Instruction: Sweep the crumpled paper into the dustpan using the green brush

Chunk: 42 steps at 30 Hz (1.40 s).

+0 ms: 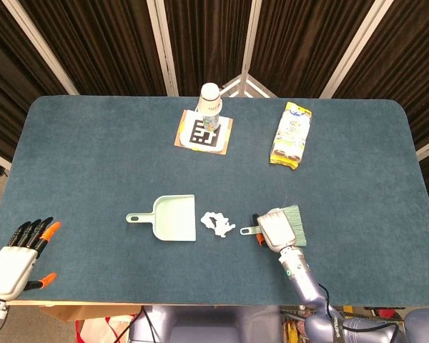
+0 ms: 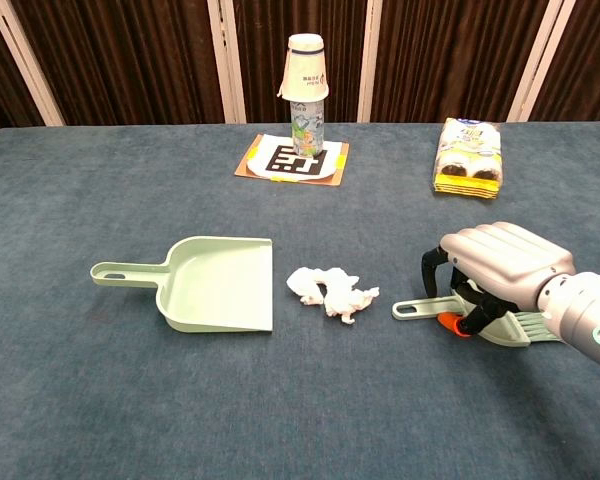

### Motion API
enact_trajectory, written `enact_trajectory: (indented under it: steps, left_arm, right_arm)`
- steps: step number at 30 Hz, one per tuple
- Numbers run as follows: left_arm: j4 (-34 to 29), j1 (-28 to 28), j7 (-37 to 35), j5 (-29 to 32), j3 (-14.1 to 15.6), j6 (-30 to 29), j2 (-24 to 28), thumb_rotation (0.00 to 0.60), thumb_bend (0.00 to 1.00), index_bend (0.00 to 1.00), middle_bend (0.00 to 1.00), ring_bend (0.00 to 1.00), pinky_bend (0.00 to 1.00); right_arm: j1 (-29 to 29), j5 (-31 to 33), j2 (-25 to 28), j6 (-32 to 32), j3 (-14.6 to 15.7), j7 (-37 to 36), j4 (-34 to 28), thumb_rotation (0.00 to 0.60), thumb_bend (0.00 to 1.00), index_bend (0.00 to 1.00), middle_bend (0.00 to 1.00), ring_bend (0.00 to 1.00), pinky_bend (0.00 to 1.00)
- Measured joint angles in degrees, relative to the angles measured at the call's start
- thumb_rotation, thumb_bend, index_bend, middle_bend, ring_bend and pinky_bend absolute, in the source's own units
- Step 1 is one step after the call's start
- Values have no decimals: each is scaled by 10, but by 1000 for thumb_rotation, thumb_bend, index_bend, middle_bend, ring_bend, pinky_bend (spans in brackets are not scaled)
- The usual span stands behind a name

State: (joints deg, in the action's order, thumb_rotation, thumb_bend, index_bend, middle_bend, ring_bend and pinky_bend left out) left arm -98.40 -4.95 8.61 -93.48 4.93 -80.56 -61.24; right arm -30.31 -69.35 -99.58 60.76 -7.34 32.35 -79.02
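1. We see the blue table (image 1: 93, 143) bounded by rounded corners at the far side; its near edge runs just past both hands in the head view.
2. Open cloth lies left of the dustpan (image 2: 215, 285) and across the whole near strip in front of it.
3. The far band holds a capped bottle (image 2: 308, 95) standing on a marker card (image 2: 292, 161), and a snack packet (image 2: 467, 157) to the right; both sit well apart from the work area.
4. The dustpan's long axis runs left to right, handle pointing left, open mouth facing right toward the crumpled paper (image 2: 330, 291).
5. The crumpled paper lies between the dustpan mouth and the green brush (image 2: 525, 327), near the mouth but not touching it, as far as we can tell.
6. The green brush lies flat, long axis left to right, handle tip pointing left at the paper, bristles to the right.
7. The right hand (image 2: 495, 268) covers the brush, fingers curled down over the handle; we cannot tell whether it actually grasps it.
8. The left hand (image 1: 18, 257) sits at the near left table corner, released, fingers straight and apart, holding nothing.
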Motion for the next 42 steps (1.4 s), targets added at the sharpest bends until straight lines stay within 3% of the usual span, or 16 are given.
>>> enact_trajectory:
  steps: [8,17,27,37,39,42]
  left_arm:
    - [0,0,-2,0,0,-1,1,600,0,0,0,0,0]
    - [-1,-1,2,-1,1,0,1,600,0,0,0,0,0]
    - [-24,-11,31,-4,4,20,11,600,0,0,0,0,0]
    - [-107,-59,99,19,-24,79,29,600,0,0,0,0,1]
    - [-121,-72,121,29,-32,94,30,600,2,0,0,0,23]
    - [-143,-93,163,53,-47,119,26,600,57,8,20,45,166]
  right_arm:
    - [2,8,5,-1,6,-1,3,600,483,680,900,919,885]
    - [2,-3,21,8,4,-17,-30,600,526,725,900,919,885]
    - [-7,25,68,12,-45,-51,-132,600,588,757,900,919,885]
    - [-14,40,125,21,-76,-73,-211,600,607,782,900,919,885]
    - [-14,41,133,24,-79,-75,-222,600,607,782,900,919,885]
    - [-16,43,145,29,-82,-75,-237,600,607,783,900,919,885]
